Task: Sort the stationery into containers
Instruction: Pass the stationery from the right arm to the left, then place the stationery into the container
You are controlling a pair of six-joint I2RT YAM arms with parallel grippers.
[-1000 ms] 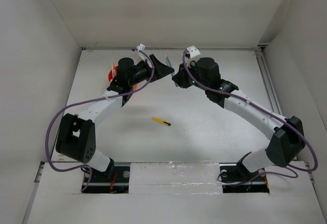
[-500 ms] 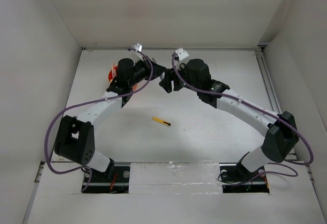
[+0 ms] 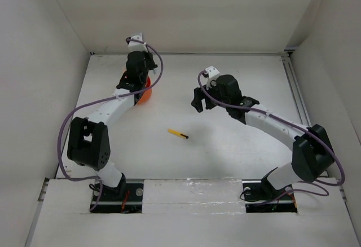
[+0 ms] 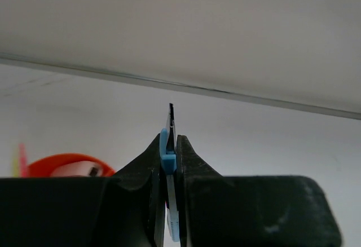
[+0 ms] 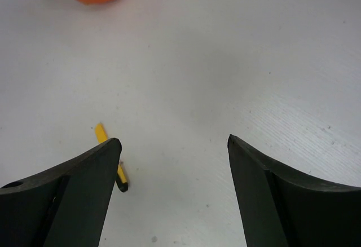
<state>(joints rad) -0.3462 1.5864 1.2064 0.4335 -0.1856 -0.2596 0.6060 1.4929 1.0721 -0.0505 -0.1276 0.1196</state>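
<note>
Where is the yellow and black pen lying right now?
In the top view, the yellow-black pen lies on the table near its middle, between the two arms, nearer the bases than the orange cup and the right gripper.

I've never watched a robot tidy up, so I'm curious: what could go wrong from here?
1. The left gripper pinches a slim blue pen between narrow fingertips, so it might twist or slip out before it reaches the orange cup.
2. The right gripper is open above the table, but behind and to the right of the yellow-black pen, not centred over it. Reaching for it off-centre could knock it aside instead of catching it.
</note>
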